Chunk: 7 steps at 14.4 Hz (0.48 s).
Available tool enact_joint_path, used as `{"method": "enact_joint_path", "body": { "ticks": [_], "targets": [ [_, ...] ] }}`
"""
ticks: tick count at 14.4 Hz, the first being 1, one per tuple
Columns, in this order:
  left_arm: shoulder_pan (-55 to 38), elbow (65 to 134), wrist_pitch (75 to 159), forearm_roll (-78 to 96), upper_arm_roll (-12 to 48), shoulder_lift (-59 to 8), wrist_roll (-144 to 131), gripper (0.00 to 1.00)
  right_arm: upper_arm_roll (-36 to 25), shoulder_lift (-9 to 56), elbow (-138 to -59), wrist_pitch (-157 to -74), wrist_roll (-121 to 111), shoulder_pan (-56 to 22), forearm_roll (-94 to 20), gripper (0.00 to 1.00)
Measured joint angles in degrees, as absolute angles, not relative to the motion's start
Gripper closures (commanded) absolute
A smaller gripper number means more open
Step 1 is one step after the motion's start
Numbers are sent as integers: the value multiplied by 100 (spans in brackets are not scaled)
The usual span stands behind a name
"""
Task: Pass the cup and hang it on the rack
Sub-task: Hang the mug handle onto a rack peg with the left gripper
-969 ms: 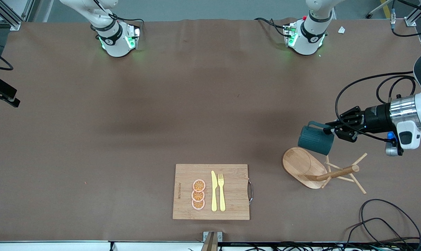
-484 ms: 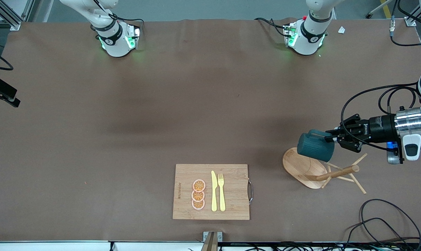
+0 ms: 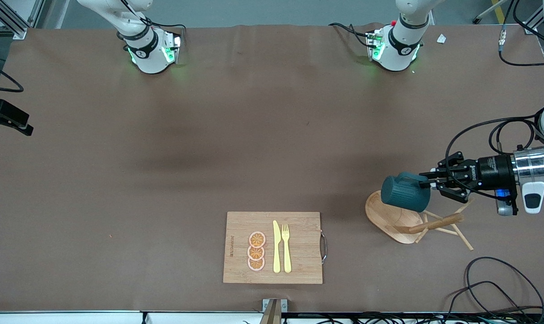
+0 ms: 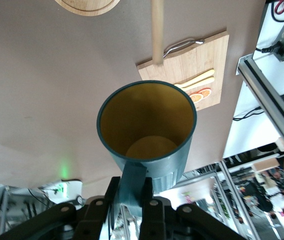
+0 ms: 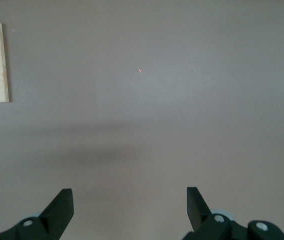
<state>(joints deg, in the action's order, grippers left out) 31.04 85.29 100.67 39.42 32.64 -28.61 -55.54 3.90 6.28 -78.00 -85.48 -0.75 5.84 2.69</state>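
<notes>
The dark teal cup [image 3: 404,192] hangs tipped on its side over the edge of the rack's oval base [image 3: 388,217]. My left gripper [image 3: 427,183] is shut on its handle. In the left wrist view the cup [image 4: 147,125] shows its mustard-yellow inside, and its handle [image 4: 133,182] is pinched between the fingers. The rack's post [image 3: 436,223] and thin pegs stand just past the cup's mouth; a wooden rod of the rack [image 4: 157,30] shows above the cup's rim. My right gripper [image 5: 130,200] is open with nothing in it, over bare brown table.
A bamboo cutting board [image 3: 298,261] with orange slices [image 3: 256,251], a yellow knife and a yellow fork [image 3: 286,247] lies near the front edge. Black cables [image 3: 492,283] loop on the table at the left arm's end.
The left gripper has carried the cup from over the bare table beside the rack to over the rack's base, and it has turned a little. The right gripper stays open.
</notes>
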Motion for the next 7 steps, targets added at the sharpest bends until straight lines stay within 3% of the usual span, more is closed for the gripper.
{"method": "enact_joint_path", "body": {
  "ticks": [7],
  "targets": [
    [3116,8402,10067,3974,3277,-3149,-5573,99,388,712,-7804,-8668,-75,585,187,0]
  ]
}}
